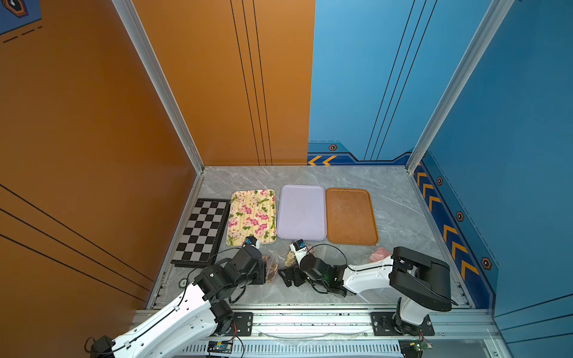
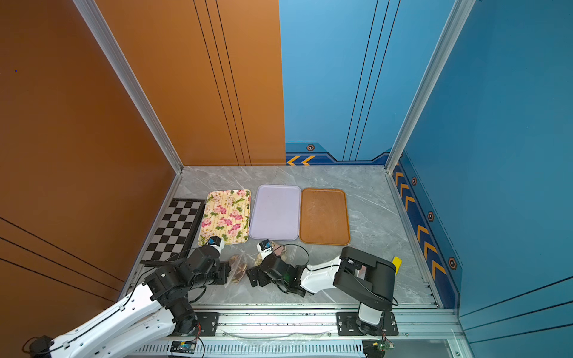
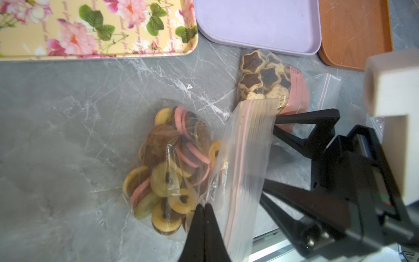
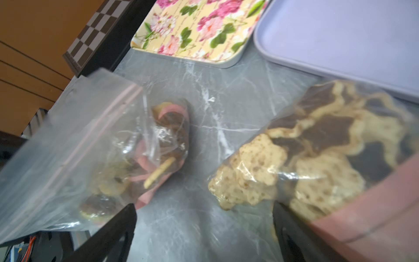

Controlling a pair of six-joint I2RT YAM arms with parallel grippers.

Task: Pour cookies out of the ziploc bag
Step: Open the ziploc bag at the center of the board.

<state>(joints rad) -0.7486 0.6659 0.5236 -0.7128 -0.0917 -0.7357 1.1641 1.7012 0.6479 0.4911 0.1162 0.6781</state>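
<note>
Left wrist view has the left gripper (image 3: pixel 203 206) pinched tight on the clear plastic of the ziploc bag (image 3: pixel 240 158), right beside its pink zip strip. The cookies (image 3: pixel 167 177), rounds in yellow, pink and brown, are all bunched up in the other end of the bag, which sits on the grey marble table (image 3: pixel 56 136) just in front of the floral tray (image 3: pixel 95 29). Can't tell if the zip is open or not.

Right gripper (image 4: pixel 204 205) is spread wide with nothing in it, low over the table between that bag and a second bag of star-shaped cookies (image 4: pixel 317 145). That second bag lies just in front of the lavender tray (image 1: pixel 300 212). In a top view there's also an orange-brown tray (image 1: pixel 352 217) next to the lavender one, and a chessboard (image 1: pixel 201 232) on the far side of the floral tray.
</note>
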